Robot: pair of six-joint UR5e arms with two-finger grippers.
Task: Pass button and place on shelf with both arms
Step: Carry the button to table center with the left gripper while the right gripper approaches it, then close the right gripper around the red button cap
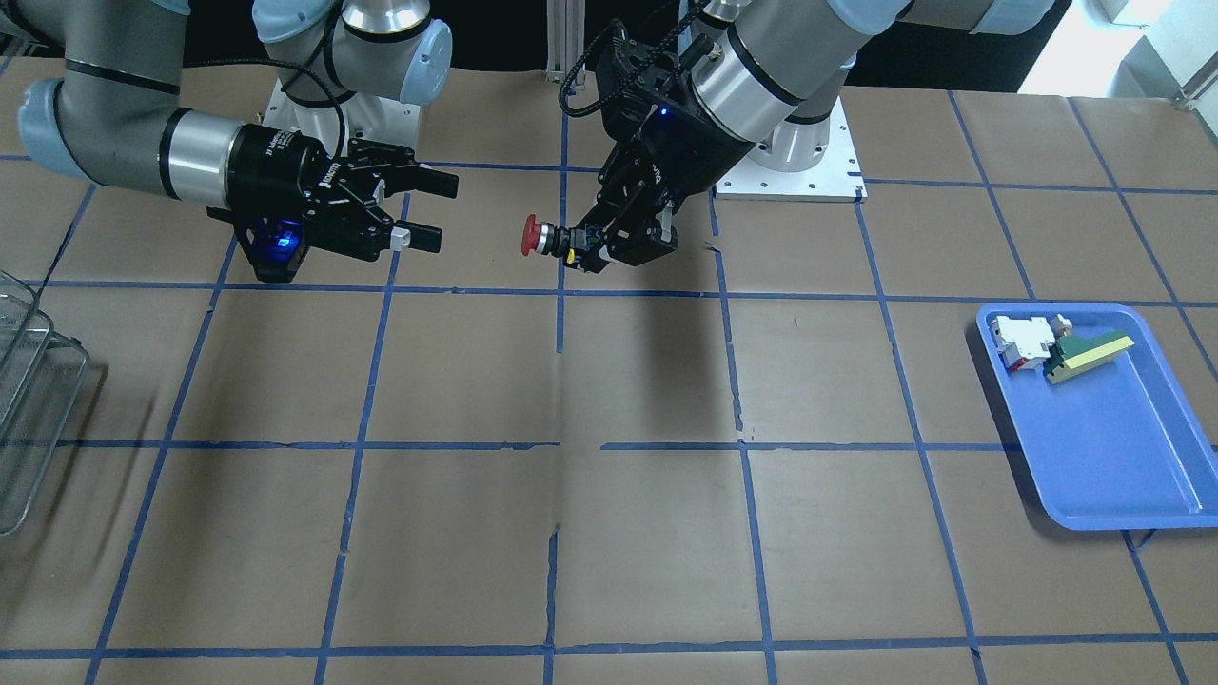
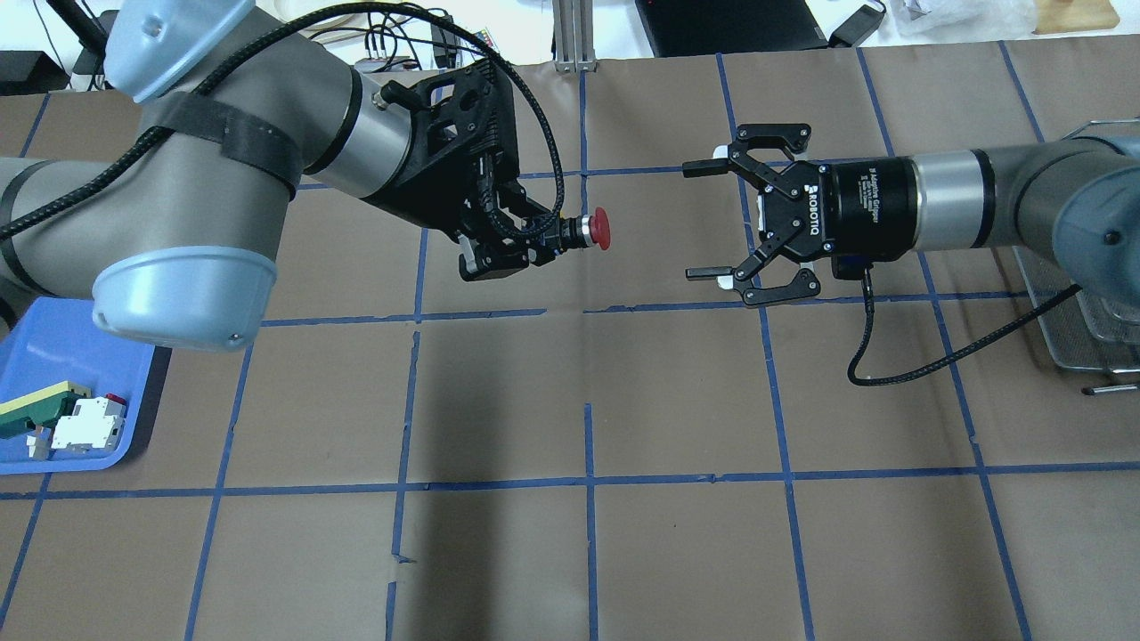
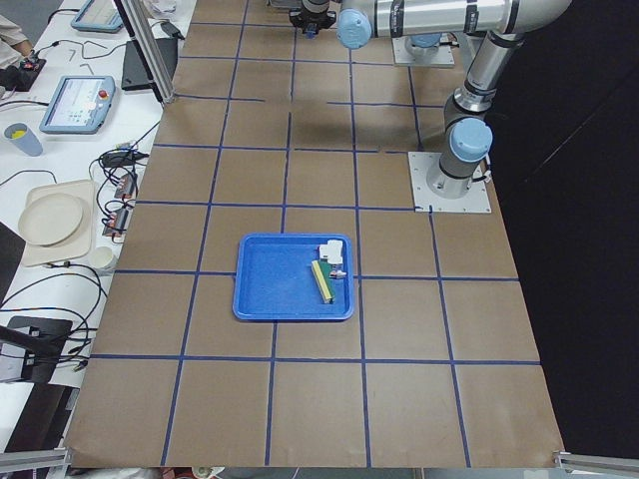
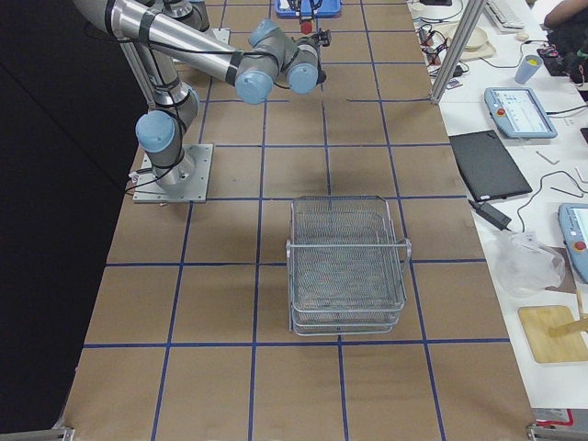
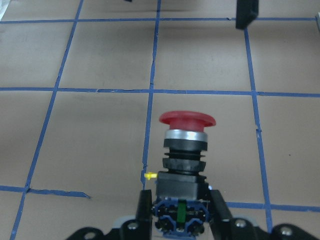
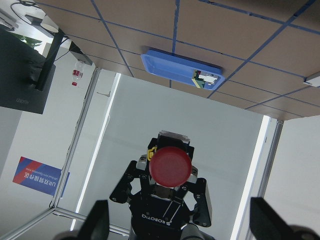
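Observation:
My left gripper (image 2: 543, 245) is shut on the black body of the button (image 2: 602, 229) and holds it above the table, with the red cap pointing at my right gripper. It shows the same way in the front view, gripper (image 1: 609, 243) and button (image 1: 535, 235). The left wrist view shows the button (image 5: 186, 145) clamped at its green-blue end. My right gripper (image 2: 704, 220) is open and empty, facing the cap with a gap between them; it also shows in the front view (image 1: 433, 209). The right wrist view looks straight at the red cap (image 6: 170, 166). The wire shelf (image 4: 347, 266) stands on my right end of the table.
A blue tray (image 1: 1123, 457) on my left side holds a white-and-red blocky part (image 1: 1023, 338) and a green-and-yellow wedge (image 1: 1090, 354). The shelf's edge (image 1: 29, 381) shows at the front view's left. Both arm bases stand at the table's robot side.

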